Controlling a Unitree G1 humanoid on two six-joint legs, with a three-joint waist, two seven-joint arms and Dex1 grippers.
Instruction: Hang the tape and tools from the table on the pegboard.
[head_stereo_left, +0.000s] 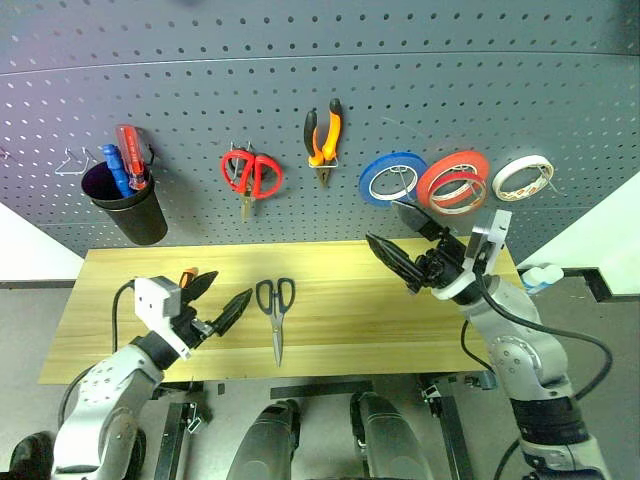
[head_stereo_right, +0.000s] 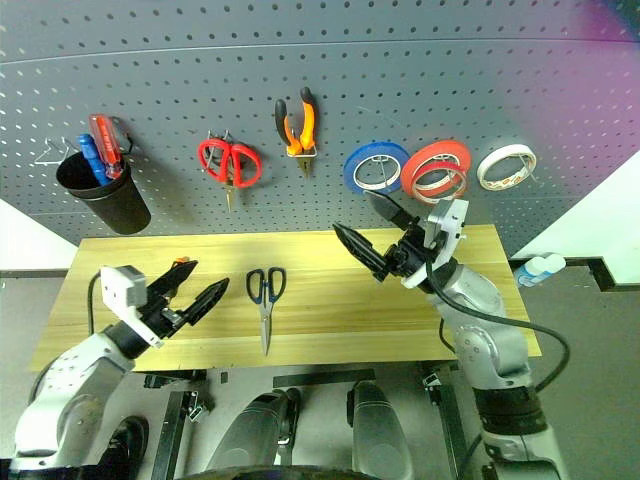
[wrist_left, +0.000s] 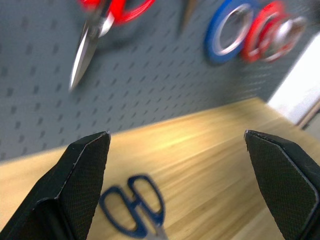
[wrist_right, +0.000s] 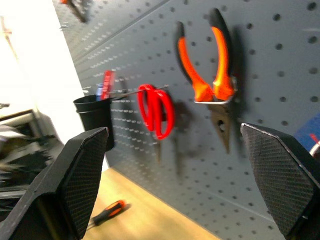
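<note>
**Two tools left on table; scissors look next**

Left gripper (head_stereo_left: 222, 298) well above the table (head_stereo_left: 400, 320), fingers apart, empty, aimed toward the dark-handled scissors (head_stereo_left: 276, 312) lying flat just beside it. Orange-and-black screwdriver (wrist_right: 106, 212) lies on the table close behind that gripper. Right gripper (head_stereo_left: 405, 243) raised mid-table, fingers apart, empty. On the pegboard (head_stereo_left: 300, 100): orange pliers (head_stereo_left: 323, 140) and reddish-orange tape (head_stereo_left: 452, 180) already hung. Next, likely: left drops onto the scissors, closes, lifts to a free hook.
</note>
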